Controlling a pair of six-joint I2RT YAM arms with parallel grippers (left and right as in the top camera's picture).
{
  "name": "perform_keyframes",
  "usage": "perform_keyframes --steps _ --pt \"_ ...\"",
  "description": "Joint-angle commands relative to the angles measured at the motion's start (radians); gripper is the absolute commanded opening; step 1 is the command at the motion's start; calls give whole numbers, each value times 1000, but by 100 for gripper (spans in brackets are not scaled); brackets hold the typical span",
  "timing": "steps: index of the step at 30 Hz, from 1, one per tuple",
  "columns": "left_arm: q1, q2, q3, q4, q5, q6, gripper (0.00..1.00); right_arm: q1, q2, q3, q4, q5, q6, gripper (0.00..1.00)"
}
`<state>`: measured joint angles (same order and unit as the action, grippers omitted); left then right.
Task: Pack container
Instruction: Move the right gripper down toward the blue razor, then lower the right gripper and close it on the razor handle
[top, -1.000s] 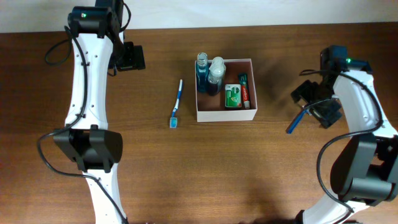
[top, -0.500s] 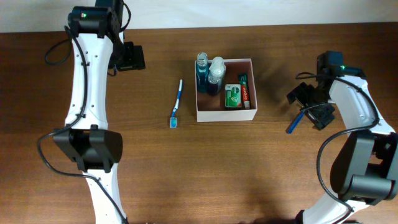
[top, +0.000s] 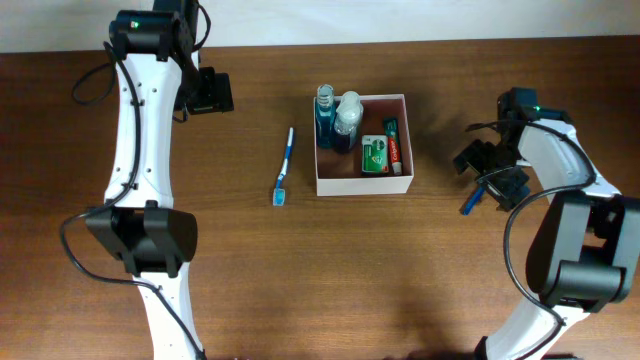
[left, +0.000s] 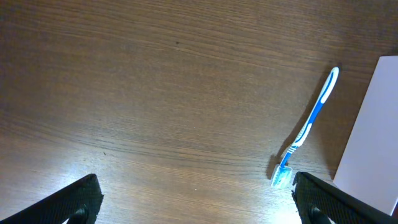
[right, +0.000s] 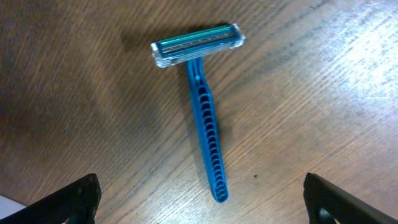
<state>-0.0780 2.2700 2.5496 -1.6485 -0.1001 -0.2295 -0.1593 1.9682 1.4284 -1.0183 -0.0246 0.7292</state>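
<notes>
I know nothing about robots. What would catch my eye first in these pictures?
A white box sits mid-table, already holding two bottles, a green packet and a toothpaste tube. A blue toothbrush lies on the wood to its left. A blue razor lies to its right, below the open right gripper.

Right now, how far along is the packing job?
Done: two bottles, a green packet and a toothpaste tube sit in the container. In hand: nothing gripped; the right gripper hangs open over the razor on the table. Left: that razor, plus the toothbrush lying left of the container; the left gripper is open, apart from it.
</notes>
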Motion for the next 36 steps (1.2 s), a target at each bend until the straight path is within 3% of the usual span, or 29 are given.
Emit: perform_keyframes --steps 1,36 --pt "3 -8 -4 2 7 -9 99 16 33 -10 8 25 -18 99" --pt "3 -8 -4 2 7 -9 99 16 103 -43 80 36 -91 99"
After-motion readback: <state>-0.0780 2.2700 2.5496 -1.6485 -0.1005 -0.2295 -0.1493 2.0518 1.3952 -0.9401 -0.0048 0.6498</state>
